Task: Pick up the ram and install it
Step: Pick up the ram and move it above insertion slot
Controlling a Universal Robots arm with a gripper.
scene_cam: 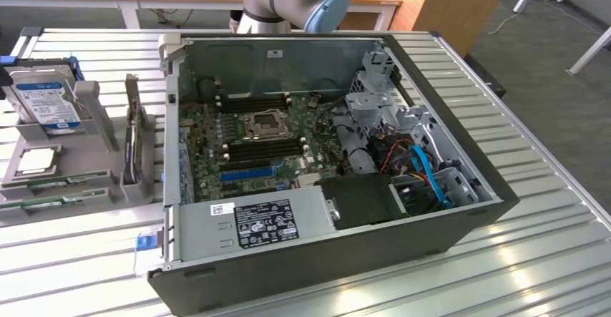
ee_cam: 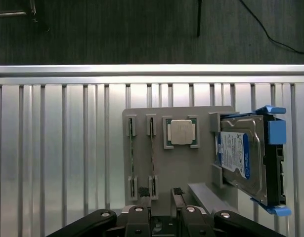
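- The ram (ee_cam: 152, 153), a long, thin green circuit-board stick, stands on edge in a slot of the grey plastic holder (ee_cam: 191, 168). A second matching green stick (ee_cam: 132, 153) sits just beside it.
- The holder rests on the ribbed metal table (ee_cam: 43, 158), to the exterior view's left of the open black computer case (scene_cam: 382, 254).
- The tool (ee_cam: 160, 197) hangs above the holder with its fingers spread and nothing between them, nearest the ram's end.
- The ram looks light, stiff and fragile. It is probably best pinched across its flat faces at mid-length, by the exposed upper edge and clear of the contacts.
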